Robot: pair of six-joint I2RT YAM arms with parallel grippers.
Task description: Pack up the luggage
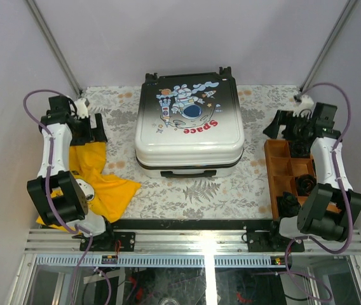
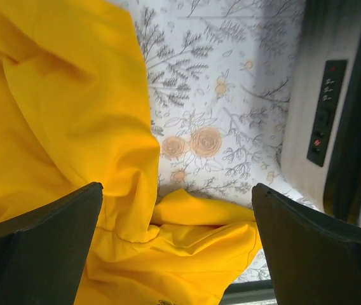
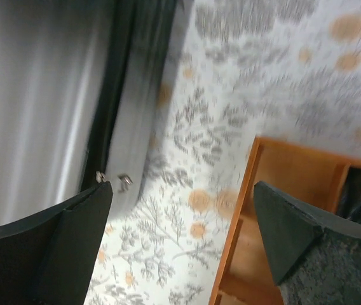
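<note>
Near edge: yellow garment (image 1: pixel 104 181) crumpled at left, orange compartment tray (image 1: pixel 281 166) at right holding dark items, too blurred to name. Left gripper (image 2: pixel 177 248) hovers over the garment, fingers spread wide, nothing held; right gripper (image 3: pixel 180 244) likewise agape above the tray's edge. Farther back, between the two, the luggage (image 1: pixel 189 124) lies flat and closed, astronaut print up.

Black-to-white luggage (image 1: pixel 189 121), yellow cloth (image 1: pixel 101 178)

The luggage (image 1: pixel 189 125) lies between cloth (image 1: pixel 101 180) left and tray (image 1: pixel 286 175) right.
</note>
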